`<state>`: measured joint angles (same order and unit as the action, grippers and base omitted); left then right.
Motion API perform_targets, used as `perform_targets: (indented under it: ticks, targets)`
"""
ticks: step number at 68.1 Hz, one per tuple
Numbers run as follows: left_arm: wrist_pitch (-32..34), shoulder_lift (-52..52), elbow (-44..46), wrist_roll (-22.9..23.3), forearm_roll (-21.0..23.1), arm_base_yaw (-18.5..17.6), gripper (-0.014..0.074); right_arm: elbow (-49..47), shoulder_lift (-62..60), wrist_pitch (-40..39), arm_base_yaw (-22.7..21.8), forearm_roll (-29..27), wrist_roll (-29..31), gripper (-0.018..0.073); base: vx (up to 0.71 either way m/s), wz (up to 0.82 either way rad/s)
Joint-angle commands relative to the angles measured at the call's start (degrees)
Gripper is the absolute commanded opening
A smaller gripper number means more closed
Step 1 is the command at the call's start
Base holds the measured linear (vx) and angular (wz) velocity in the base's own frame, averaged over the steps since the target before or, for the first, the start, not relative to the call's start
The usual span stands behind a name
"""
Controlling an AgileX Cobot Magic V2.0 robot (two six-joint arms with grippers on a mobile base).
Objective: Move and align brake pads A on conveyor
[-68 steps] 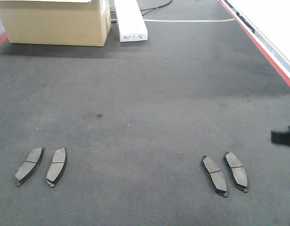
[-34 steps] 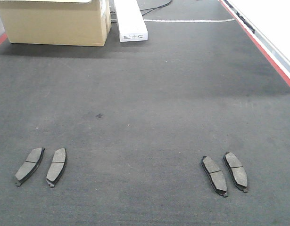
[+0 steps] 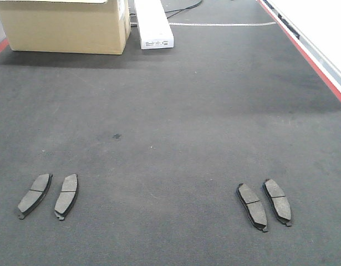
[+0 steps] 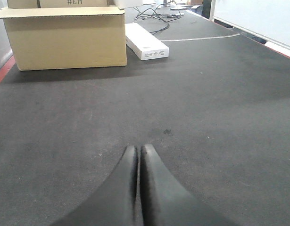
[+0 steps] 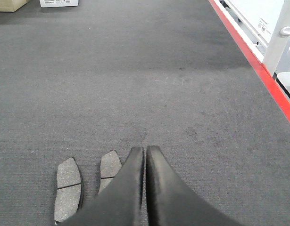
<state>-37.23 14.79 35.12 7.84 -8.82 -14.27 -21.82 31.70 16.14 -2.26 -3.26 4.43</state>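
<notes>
Right wrist view: right gripper point(image 5: 145, 149) overlaps inner brake pad point(image 5: 109, 170), lower half hidden; outer brake pad point(image 5: 68, 189) cut by bottom edge. Cardboard box point(image 3: 65, 25) at far left conveyor point(image 3: 170, 122) corner cropped; white box point(image 3: 153, 23) label unreadable.

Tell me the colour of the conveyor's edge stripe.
Red, clearest on the edge stripe in the right wrist view.

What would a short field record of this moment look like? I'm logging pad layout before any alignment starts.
pads total: four, all flat on the conveyor
left pair: and, side by side, apart
right pair: and, side by side, apart
left hand: shut, empty, above bare belt
right hand: shut, empty, to the right of the right pair
far end: cardboard box, white box
</notes>
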Motion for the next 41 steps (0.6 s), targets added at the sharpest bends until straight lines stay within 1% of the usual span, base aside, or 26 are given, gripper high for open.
perform_targets:
  ticks: [1,37,41]
  targets:
    - [4.0,0.8,1.4,0.0,-0.1,0.0,-0.0006,-1.5,0.0,-4.2,-0.4,0.4,0.4,-0.001,0.0,0.0]
    - [4.4,0.7,0.5,0.0,0.0,0.0,-0.0006,-1.5,0.0,-4.2,-0.4,0.4,0.4,-0.0008,0.0,0.0]
    - [4.9,0.7,-0.7,0.0,0.0,0.8,-0.0006,-1.5,0.0,-4.2,-0.4,0.4,0.4,-0.0008,0.0,0.0]
